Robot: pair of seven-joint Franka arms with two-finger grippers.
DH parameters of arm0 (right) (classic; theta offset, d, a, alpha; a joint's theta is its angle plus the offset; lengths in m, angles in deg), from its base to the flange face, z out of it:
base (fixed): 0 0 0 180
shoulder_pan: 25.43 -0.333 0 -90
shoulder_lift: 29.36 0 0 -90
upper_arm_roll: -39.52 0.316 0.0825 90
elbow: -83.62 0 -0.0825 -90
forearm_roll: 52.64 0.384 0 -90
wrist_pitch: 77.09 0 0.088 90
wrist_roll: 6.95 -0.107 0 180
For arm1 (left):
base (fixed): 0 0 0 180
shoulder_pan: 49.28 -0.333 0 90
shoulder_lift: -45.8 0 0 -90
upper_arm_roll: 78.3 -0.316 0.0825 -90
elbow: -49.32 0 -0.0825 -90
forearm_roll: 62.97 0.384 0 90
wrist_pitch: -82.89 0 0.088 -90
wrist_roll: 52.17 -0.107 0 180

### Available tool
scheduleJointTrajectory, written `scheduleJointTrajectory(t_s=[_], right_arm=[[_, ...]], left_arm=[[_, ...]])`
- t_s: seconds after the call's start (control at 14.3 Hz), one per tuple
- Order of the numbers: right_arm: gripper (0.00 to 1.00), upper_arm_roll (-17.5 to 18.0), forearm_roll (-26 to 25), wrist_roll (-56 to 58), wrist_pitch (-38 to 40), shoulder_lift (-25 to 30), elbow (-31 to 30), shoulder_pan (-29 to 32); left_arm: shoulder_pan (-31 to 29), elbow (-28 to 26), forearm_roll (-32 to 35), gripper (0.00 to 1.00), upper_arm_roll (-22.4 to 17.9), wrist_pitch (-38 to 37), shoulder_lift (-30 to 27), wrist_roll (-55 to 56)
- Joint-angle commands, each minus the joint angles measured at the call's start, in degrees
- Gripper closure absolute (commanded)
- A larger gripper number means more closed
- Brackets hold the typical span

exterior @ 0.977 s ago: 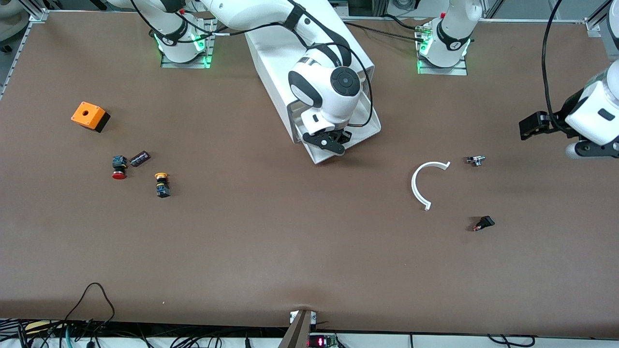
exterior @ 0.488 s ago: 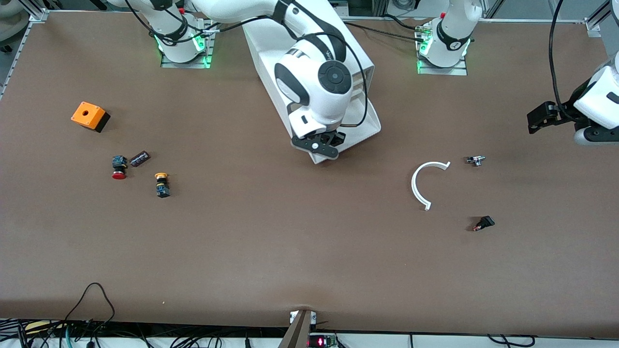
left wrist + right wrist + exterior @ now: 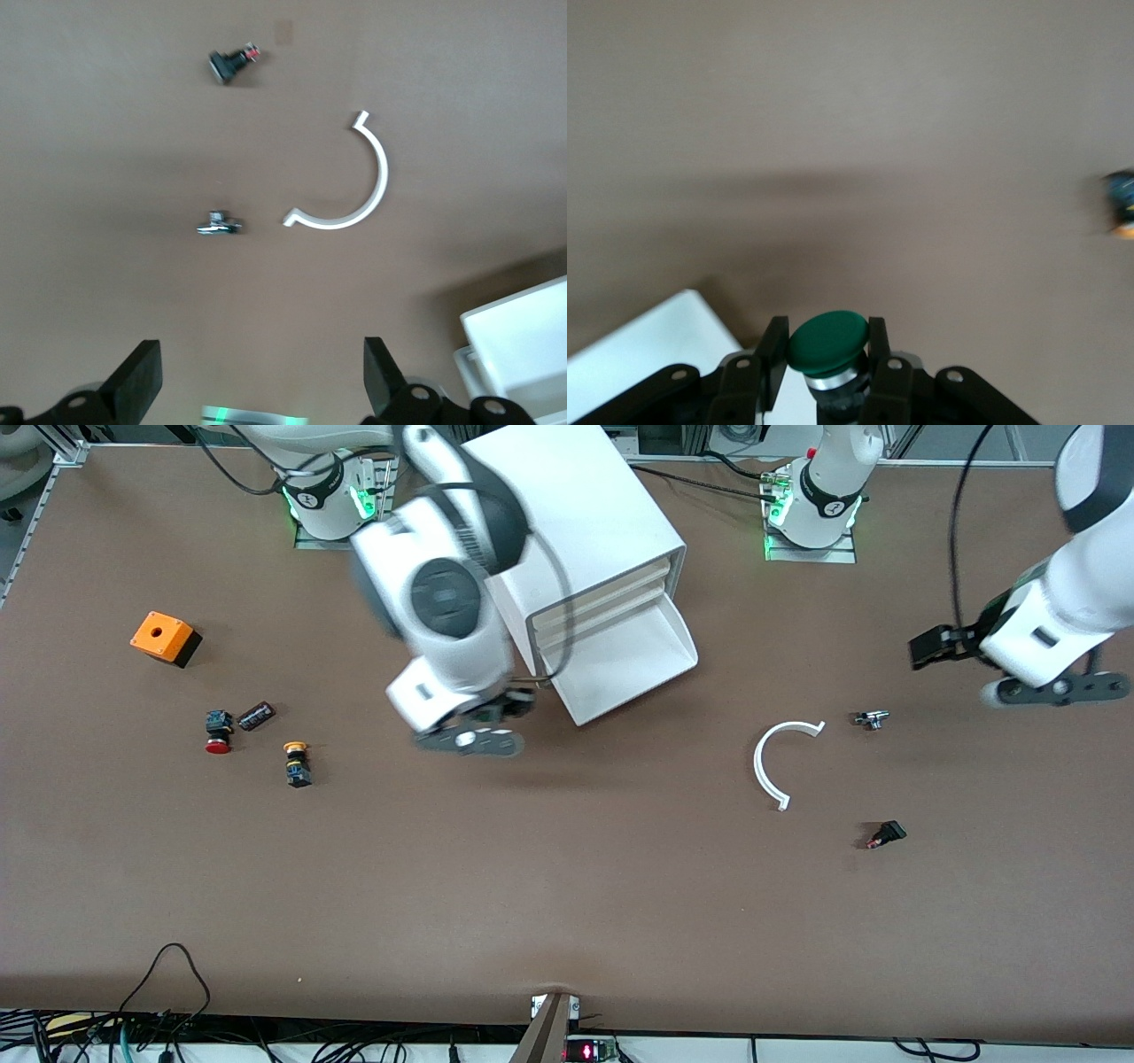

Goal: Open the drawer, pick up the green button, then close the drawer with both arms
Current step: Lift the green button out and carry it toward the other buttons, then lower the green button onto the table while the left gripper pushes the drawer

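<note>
Green cap: the button point(image 3: 828, 341) has a smooth, rounded green cap above a silver ring; its dark body is mostly hidden between the fingers.
Right end effector point(image 3: 469, 741): it is closed on the button, one black finger on each side just under the cap, so the cap is free and the button cannot slip down. It hangs over the bare brown desk point(image 3: 567, 886), beside the drawer's corner, toward the right arm's end.
Drawer point(image 3: 631, 666): the lowest tray of the white cabinet point(image 3: 580, 522) is pulled out and looks empty. It is shallow, with thin walls and a matte white plastic look. I judge that closing it is the step which remains.
Left end effector point(image 3: 260, 376): its fingers are wide apart and hold nothing. It is up in the air near the left arm's end of the desk, over the area near a small metal part point(image 3: 871, 719). Probably it is placed to come and push the drawer.
Desk surface: flat, brown, dull, without shine.
Other things: a thin white half-ring point(image 3: 778, 762) and a small black part point(image 3: 887, 833) lie at the left arm's end. At the right arm's end there are an orange box point(image 3: 161, 637) with a hole, a red-capped button point(image 3: 217, 732) and a yellow-capped button point(image 3: 297, 763), both with dark square bodies.
</note>
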Motion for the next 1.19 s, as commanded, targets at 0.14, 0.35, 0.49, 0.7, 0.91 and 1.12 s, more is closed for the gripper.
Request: scheduleJointTrajectory(t_s=[0.14, 0.35, 0.49, 0.7, 0.91, 1.12], right_arm=[[1.0, 0.75, 1.57, 19.77, -0.27, 4.72, -10.84, 12.31], [1.0, 0.66, 1.74, 27.79, -7.19, 10.77, -24.52, 17.24], [1.0, -0.39, 1.74, 29.73, -14.83, 16.74, -37.61, 17.87], [1.0, -3.02, 1.74, 31.49, -24.33, 25.19, -55.46, 17.87], [1.0, -5.3, 1.74, 31.76, -29.45, 29.07, -66.83, 17.87], [1.0, -8.56, 1.74, 31.76, -30.86, 29.08, -71.24, 17.87]], left_arm=[[-0.01, -2.42, -8.02, 0.0, 3.33, 6.39, 6.23, 12.33], [-0.09, -11.12, -8.11, 0.0, 9.49, 18.15, 5.97, 20.77], [-0.01, -17.52, -8.11, 0.0, 14.05, 28.51, 6.06, 25.61], [0.08, -25.45, -8.11, 0.0, 19.95, 44.17, 7.89, 31.32], [2.17, -26.61, -7.15, 0.0, 23.65, 54.19, 13.51, 39.75], [5.97, -27.23, -3.04, 0.0, 23.31, 58.27, 16.86, 46.08]])
